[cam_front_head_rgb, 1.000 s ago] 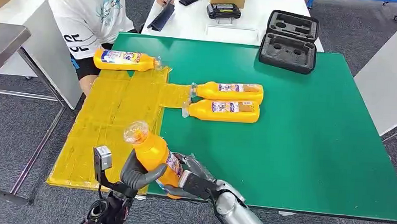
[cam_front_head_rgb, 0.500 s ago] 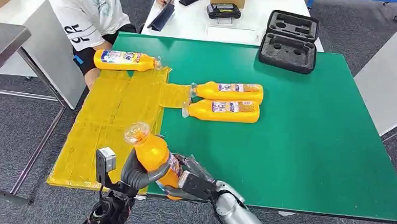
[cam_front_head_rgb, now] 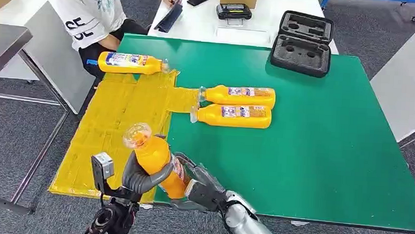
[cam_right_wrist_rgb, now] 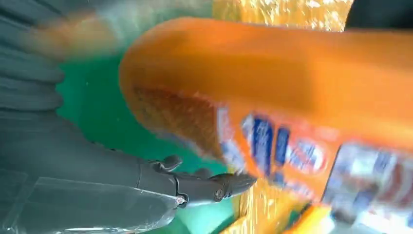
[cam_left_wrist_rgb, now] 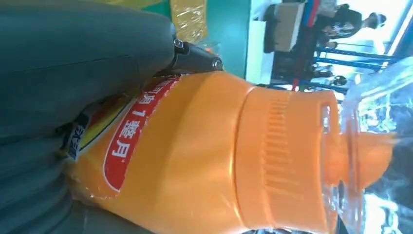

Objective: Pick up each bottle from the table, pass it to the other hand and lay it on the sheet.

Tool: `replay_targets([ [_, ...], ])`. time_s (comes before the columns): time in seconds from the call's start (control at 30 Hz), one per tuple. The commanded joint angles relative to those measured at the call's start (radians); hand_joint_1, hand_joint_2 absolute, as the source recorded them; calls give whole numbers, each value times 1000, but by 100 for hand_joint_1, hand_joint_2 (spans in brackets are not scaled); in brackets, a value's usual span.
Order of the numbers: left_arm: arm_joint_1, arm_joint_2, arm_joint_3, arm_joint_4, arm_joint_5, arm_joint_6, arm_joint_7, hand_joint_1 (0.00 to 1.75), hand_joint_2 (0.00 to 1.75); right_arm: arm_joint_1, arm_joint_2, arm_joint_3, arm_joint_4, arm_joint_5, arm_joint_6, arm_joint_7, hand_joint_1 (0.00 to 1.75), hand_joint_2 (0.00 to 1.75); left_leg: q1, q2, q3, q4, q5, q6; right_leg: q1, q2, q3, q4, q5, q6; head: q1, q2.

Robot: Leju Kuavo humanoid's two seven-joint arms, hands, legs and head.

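While three bottles (cam_front_head_rgb: 131, 63) lie flat, the left hand (cam_front_head_rgb: 138, 176) grips a fourth (cam_front_head_rgb: 157, 160), shifted left; right hand (cam_front_head_rgb: 204, 189) fingers now spread, empty.

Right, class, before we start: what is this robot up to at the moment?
It is mid-handover. The left hand grips an orange bottle around its middle, cap up and tilted, at the table's near edge. The right hand is at the bottle's base; whether it holds is unclear. One bottle lies at the yellow sheet's far end, two bottles on the green table.
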Motion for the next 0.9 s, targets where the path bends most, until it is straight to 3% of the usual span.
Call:
replay_targets([
  [0.03,0,47,61,-38,-41,3,-15,175,175,30,-48,-103,-122,-11,-21,14,0,0,1,0,5,-1,-2,-1,1,0,5,-1,-2,-2,0,0],
  [0.47,57,50,171,-165,-162,85,-52,175,175,102,-57,-195,-276,4,-37,-3,0,0,1,0,4,0,-2,-2,1,0,3,0,-2,-2,0,0],
  [0.53,52,55,186,-179,-219,133,-63,175,175,113,-54,-214,-308,-2,-29,-10,0,0,0,0,2,0,-1,-1,0,0,2,0,-1,-1,0,0],
  [0.7,33,89,293,-245,-612,481,-21,175,175,176,-63,-308,-473,-35,13,-5,0,0,1,0,2,0,-1,-2,1,0,2,0,-1,-1,0,0],
  [0.8,27,98,308,-257,-709,532,21,175,175,190,-61,-335,-504,-51,26,-8,0,0,1,-1,1,0,-1,-1,1,-1,1,0,-1,-1,0,0],
  [0.83,23,109,305,-257,-781,540,66,175,175,199,-51,-357,-513,-68,30,-8,0,175,1,-1,5,0,-3,-2,1,-1,5,0,-3,-2,0,0],
  [0.9,14,128,296,-244,-911,551,127,175,175,207,-39,-377,-523,-73,25,-11,0,175,1,-1,2,0,-1,-1,1,-1,2,0,-1,-1,0,0],
])
